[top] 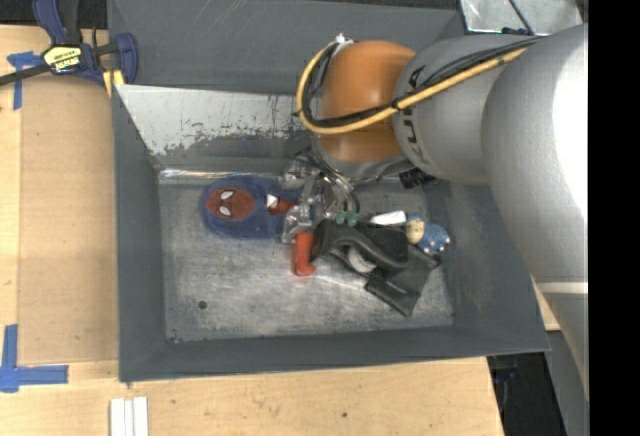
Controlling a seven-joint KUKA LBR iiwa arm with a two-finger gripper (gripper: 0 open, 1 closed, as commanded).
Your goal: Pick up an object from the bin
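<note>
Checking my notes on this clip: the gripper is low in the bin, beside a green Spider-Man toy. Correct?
Not green: the camera view shows the Spider-Man toy is blue with a red face. The gripper is indeed low in the bin beside it.

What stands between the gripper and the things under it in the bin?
Nothing visible. The gripper is at the right end of the blue Spider-Man toy, a red piece just beside it and a heap of black parts further right. Whether it touches any cannot be told.
</note>
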